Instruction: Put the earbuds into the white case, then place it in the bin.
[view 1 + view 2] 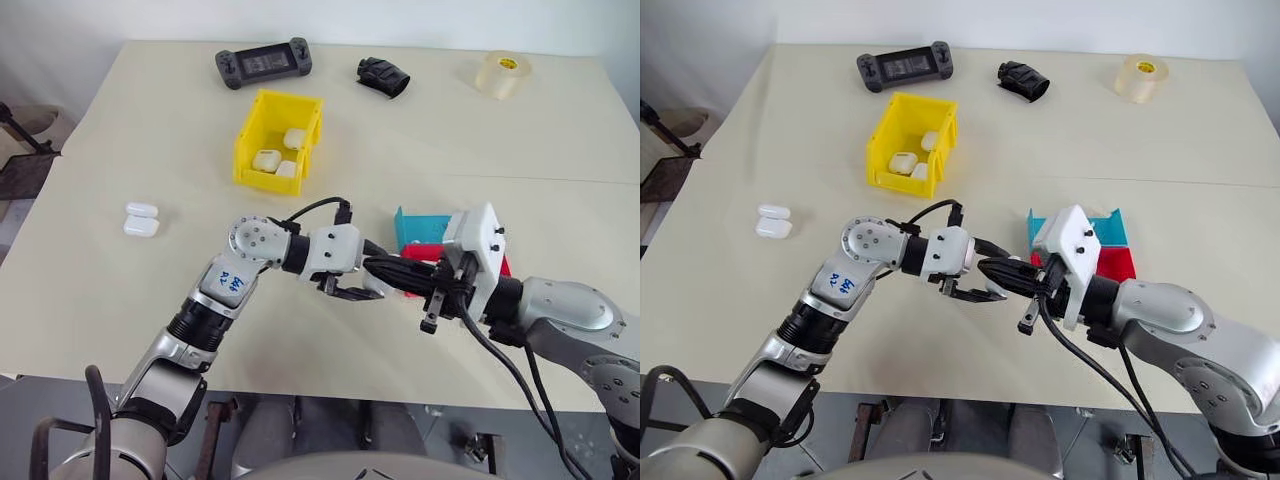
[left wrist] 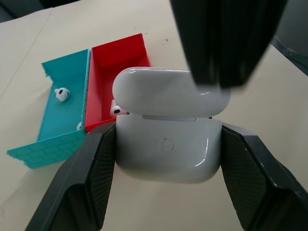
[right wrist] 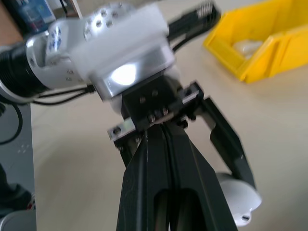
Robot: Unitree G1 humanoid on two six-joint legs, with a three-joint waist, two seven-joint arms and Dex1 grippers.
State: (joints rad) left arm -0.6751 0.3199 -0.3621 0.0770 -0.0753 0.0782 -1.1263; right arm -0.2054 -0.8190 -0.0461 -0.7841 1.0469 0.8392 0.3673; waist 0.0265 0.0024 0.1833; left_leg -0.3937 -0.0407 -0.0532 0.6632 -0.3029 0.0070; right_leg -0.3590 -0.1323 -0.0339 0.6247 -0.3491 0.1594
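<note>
The white case [image 2: 168,144], lid ajar, is being pinched between the left gripper's [image 2: 166,159] fingers above the worktop [image 1: 120,300] while the right gripper's [image 3: 166,159] fingers, pressed together, are being held at its lid, so earbuds [image 2: 61,94] in the trays and the yellow bin [image 1: 250,130] drop are likely being left.

On the table I count five white cases: three in the yellow bin [image 1: 250,140], at about eleven o'clock from the table's middle; one lying open [image 1: 141,219] at nine o'clock; and one open case [image 2: 168,139] held between black fingers. There are three earbuds: two in the teal tray [image 2: 62,120] and one [image 2: 115,110] in the red tray [image 2: 103,72]. One bin, two trays.
</note>
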